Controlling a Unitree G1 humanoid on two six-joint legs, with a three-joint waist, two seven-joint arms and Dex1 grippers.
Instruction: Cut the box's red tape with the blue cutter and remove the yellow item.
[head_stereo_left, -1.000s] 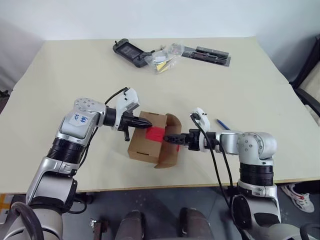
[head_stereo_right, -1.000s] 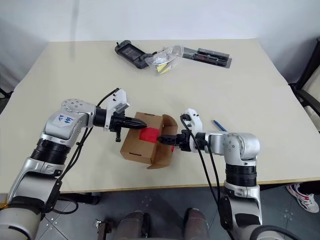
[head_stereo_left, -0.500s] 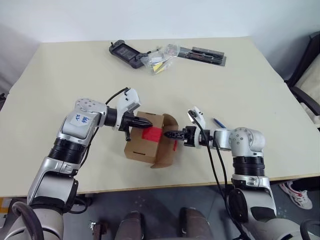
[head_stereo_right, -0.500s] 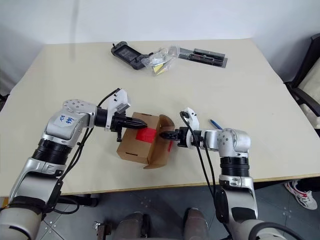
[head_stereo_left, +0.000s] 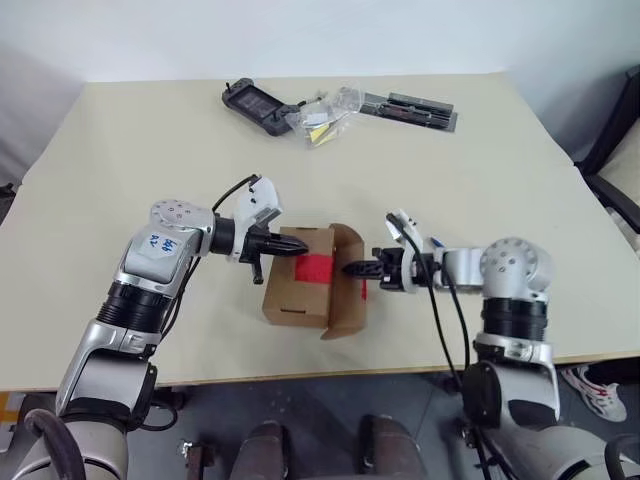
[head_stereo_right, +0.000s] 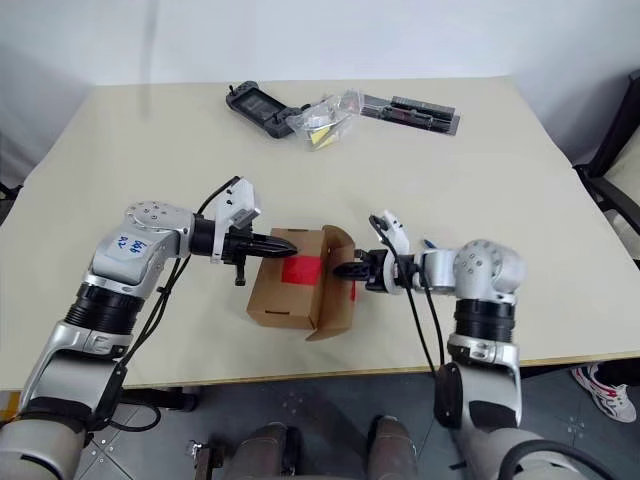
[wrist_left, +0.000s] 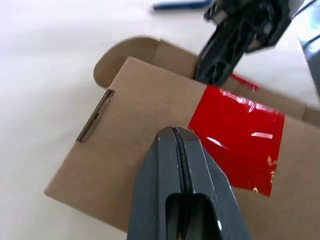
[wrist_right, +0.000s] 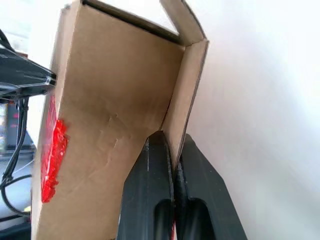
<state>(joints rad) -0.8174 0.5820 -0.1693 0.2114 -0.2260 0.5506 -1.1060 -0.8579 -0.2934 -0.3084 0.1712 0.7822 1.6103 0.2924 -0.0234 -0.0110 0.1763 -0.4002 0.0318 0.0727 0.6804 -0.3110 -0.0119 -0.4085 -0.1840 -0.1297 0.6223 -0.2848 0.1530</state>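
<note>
The box (head_stereo_left: 295, 290) lies on the table near its front edge, with the red tape (head_stereo_left: 316, 267) on its top and its right-hand flap (head_stereo_left: 345, 290) swung open. My left gripper (head_stereo_left: 292, 247) is shut and empty, its tip resting on the box top just left of the tape (wrist_left: 235, 135). My right gripper (head_stereo_left: 351, 268) is shut on the edge of the open flap (wrist_right: 182, 95). The blue cutter (wrist_left: 180, 5) lies on the table behind the right gripper. The yellow item is hidden.
At the table's far side lie a black handheld device (head_stereo_left: 258, 103), a clear plastic bag (head_stereo_left: 326, 118) and a flat black tool strip (head_stereo_left: 415, 108). A dark chair (head_stereo_left: 622, 150) stands off the right edge.
My right gripper was open at the flap and has closed on it, shifting slightly right. The left gripper stayed on the box top.
</note>
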